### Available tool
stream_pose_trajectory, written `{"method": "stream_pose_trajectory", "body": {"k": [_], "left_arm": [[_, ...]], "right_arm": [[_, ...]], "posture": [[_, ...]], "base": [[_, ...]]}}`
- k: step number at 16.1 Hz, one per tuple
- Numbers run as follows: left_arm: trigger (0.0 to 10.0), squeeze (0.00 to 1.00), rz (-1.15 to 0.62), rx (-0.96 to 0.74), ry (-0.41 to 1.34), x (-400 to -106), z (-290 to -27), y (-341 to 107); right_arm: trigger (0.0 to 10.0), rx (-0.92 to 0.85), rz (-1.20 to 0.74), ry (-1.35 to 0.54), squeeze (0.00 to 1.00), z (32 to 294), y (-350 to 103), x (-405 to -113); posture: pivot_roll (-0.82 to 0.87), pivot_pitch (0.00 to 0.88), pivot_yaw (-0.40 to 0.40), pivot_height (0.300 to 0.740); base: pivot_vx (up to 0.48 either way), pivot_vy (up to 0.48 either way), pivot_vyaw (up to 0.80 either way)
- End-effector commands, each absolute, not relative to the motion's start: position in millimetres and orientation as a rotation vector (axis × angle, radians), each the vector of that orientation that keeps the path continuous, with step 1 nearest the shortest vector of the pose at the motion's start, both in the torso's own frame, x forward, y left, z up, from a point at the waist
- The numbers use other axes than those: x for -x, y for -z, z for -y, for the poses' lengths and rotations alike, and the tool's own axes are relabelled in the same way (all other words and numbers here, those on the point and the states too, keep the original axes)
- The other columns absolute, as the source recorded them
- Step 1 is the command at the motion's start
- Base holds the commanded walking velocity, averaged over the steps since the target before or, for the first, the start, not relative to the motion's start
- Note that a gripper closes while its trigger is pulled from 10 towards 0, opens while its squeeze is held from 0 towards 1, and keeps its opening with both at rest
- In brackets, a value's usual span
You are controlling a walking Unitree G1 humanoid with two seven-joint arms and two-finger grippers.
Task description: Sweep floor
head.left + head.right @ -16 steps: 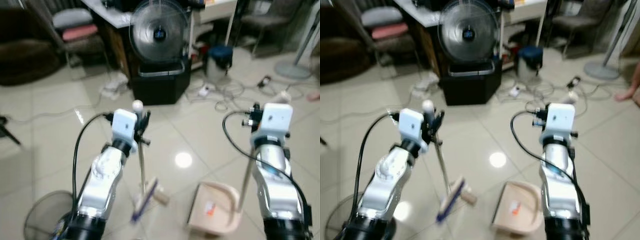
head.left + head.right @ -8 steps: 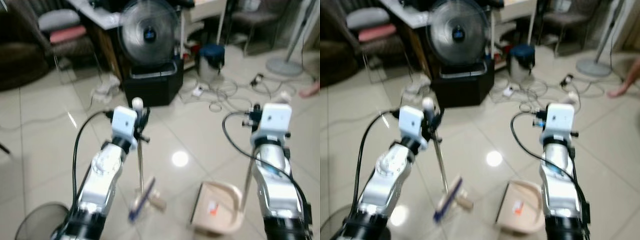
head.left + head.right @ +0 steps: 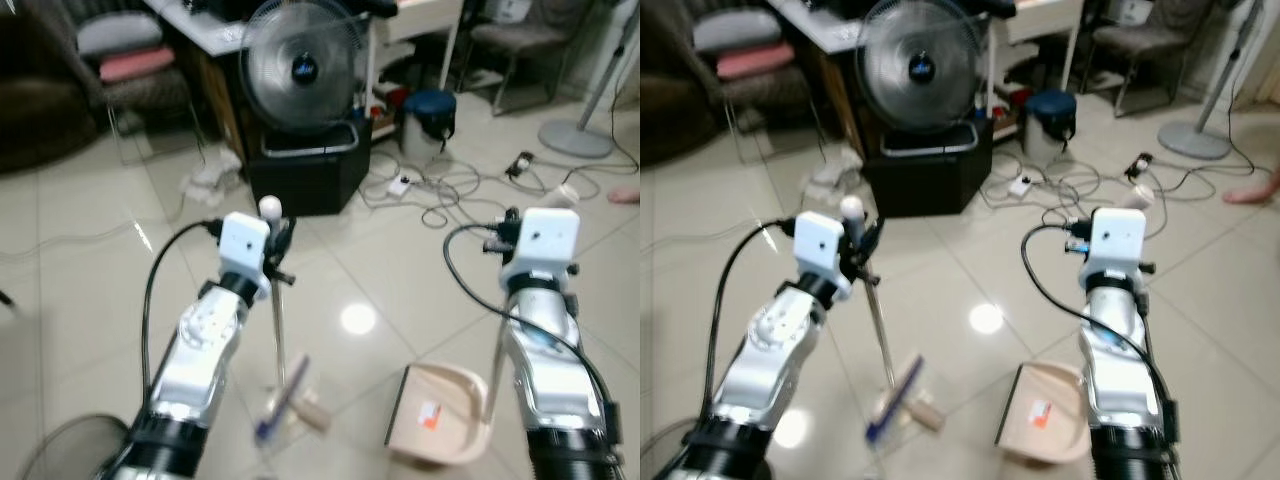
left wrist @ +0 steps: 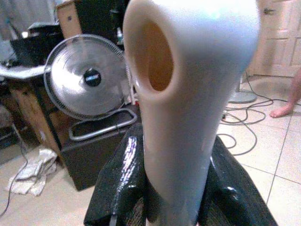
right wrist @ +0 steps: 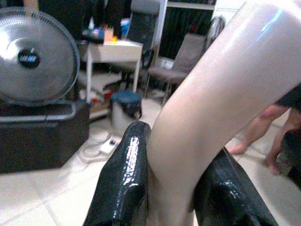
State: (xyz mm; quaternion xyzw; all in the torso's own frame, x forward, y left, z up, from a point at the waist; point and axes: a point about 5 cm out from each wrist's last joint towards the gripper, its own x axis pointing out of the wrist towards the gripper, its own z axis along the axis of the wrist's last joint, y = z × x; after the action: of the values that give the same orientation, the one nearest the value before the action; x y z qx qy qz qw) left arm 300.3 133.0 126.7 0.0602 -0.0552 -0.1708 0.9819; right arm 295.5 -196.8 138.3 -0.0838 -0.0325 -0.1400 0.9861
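Black fingers of my left gripper [image 3: 278, 240] clenched on broom handle [image 4: 188, 108] just below its white tip. Handle long axis runs near-vertical, down from claw to broom head [image 3: 285, 400] on tile floor [image 3: 90, 290]. My right gripper [image 5: 171, 188] clamped on dustpan handle [image 5: 207, 89]; dustpan [image 3: 440, 415] on floor below it, mouth facing broom head. Judgement: next stroke goes from left claw toward right; left arm drives. Fan [image 3: 303, 68] and cables [image 3: 450, 190] ahead, well apart.

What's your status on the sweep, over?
Left gripper shut on broom handle. Right gripper shut on dustpan handle. Broom head beside dustpan. Cables and fan ahead.
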Motion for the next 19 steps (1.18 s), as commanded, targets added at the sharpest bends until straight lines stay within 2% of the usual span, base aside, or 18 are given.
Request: {"method": "stream_pose_trajectory", "body": {"k": [1,6,10,11,16,19], "left_arm": [[10.0,0.0,0.141,-0.149,0.31,-298.1,-145.4,-132.9],[10.0,0.0,0.116,-0.144,0.342,-283.4,-149.3,-122.1],[10.0,0.0,0.1,-0.14,0.315,-276.3,-153.6,-113.9],[10.0,0.0,0.119,-0.142,0.281,-275.7,-156.5,-115.5],[10.0,0.0,0.149,-0.081,0.129,-283.8,-160.9,-118.5],[10.0,0.0,0.137,-0.035,0.058,-292.3,-162.7,-113.7]], "right_arm": [[10.0,0.116,0.088,0.283,0.0,196.0,-141.8,-296.1],[10.0,0.148,0.07,0.288,0.0,199.8,-133.6,-294.8],[10.0,0.206,0.115,0.314,0.0,212.3,-131.7,-294.7],[10.0,0.216,0.127,0.344,0.0,220.0,-131.2,-291.8],[10.0,0.295,0.175,0.401,0.0,242.3,-124.9,-286.1],[10.0,0.278,0.23,0.384,0.0,243.8,-116.5,-292.1]], "posture": [[-0.03,0.039,0.037,0.74],[-0.01,0.083,0.037,0.74],[0.0,0.166,0.057,0.74],[0.0,0.196,0.069,0.74],[0.04,0.235,0.074,0.74],[0.08,0.263,0.091,0.74]], "base": [[0.0,0.0,0.0],[0.0,0.0,0.0],[0.0,0.0,0.0],[0.0,0.0,0.0],[0.0,0.0,0.0],[0.0,0.0,0.0]]}}
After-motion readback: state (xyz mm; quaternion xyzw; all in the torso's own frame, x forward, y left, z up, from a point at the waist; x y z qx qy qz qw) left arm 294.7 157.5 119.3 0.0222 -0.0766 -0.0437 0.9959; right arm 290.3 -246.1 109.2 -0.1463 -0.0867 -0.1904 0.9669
